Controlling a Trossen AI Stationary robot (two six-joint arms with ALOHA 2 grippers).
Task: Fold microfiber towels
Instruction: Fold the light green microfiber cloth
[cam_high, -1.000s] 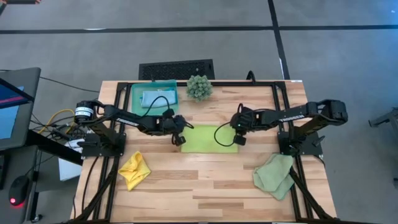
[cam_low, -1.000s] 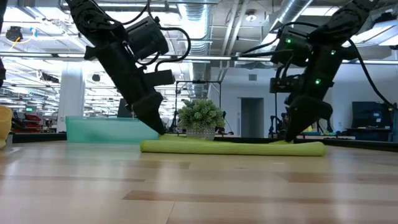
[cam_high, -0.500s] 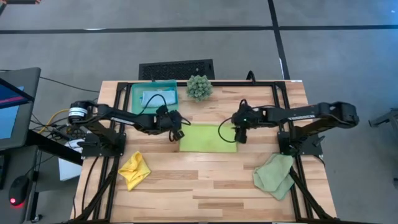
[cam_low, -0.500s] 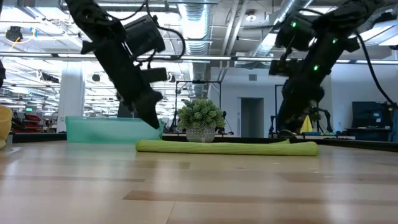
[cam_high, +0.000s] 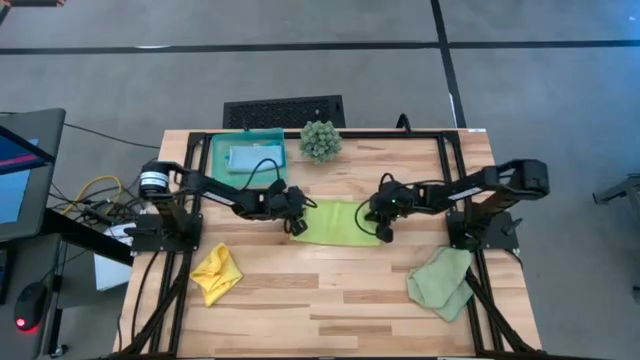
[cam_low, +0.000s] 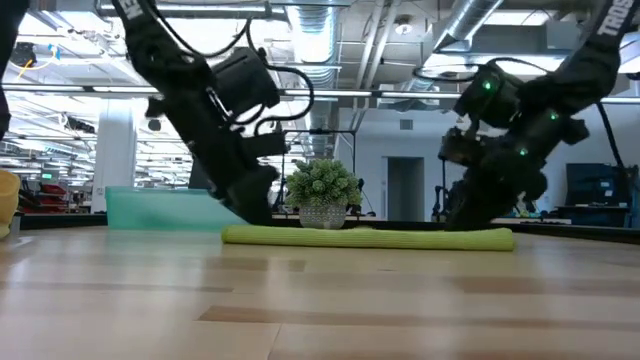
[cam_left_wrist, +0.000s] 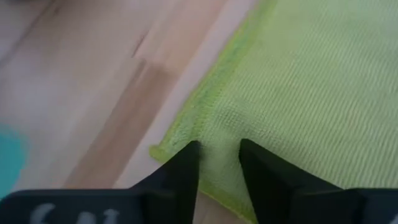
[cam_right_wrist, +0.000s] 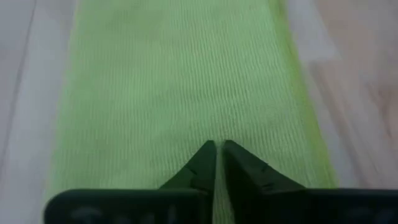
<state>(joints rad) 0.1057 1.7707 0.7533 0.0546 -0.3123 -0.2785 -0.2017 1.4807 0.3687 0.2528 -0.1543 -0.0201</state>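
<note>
The lime green towel (cam_high: 338, 222) lies folded into a flat oblong at the table's middle; it is a low roll-like strip (cam_low: 370, 237) in the low view. My left gripper (cam_high: 297, 224) is down on its left end with its fingers apart (cam_left_wrist: 219, 163). My right gripper (cam_high: 385, 229) is down on its right end, fingers nearly together (cam_right_wrist: 216, 152). A crumpled yellow towel (cam_high: 216, 273) lies at the near left and a pale sage one (cam_high: 442, 282) at the near right. The light blue towel (cam_high: 247, 158) lies in the teal tray. My left gripper sets both fingertips (cam_left_wrist: 186, 163) down on the lime green towel just inside a corner (cam_left_wrist: 163, 151) at its left end. A small pucker of cloth (cam_left_wrist: 219, 127) stands in the gap between them. The fingers slant down from the far left. The towel stays flat on the table. My right gripper has its two nearly shut fingers over the lime green towel near its right end, not gripping it yet. They come in low from the table's right and point along the towel's length. The towel lies flat on the table.
The teal tray (cam_high: 218, 150) stands at the far left and a spiky green plant (cam_high: 320, 140) at the far middle. A black frame (cam_high: 440, 135) runs round the table's far and side edges. Bare wood shows along the near middle.
Both grippers came down onto the lime green towel's ends, the left one opening its fingers. The towel has stayed flat in the table's middle.
</note>
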